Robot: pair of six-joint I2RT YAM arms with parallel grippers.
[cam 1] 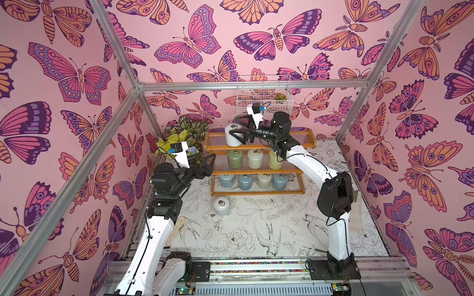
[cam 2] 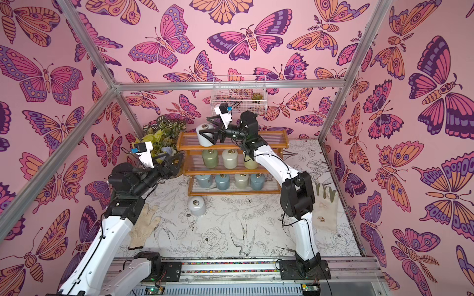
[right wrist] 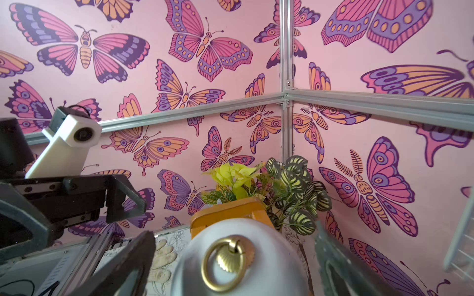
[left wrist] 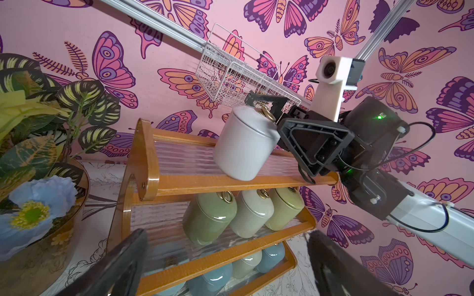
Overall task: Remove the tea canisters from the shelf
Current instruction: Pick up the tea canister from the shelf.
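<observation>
On the top step of the shelf (cam 1: 256, 191) stands a white jar (cam 1: 232, 141). The right gripper (cam 1: 231, 126) has its jaws wide apart around it, not squeezing. The left gripper (cam 1: 209, 165) is apart too, empty. The jar looks smooth, slippery and breakable; grab its round sides.

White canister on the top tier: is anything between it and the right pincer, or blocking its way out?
Nothing visible. The right pincer has its open jaws on either side of the white canister, and the top tier of the shelf holds nothing else.
</observation>
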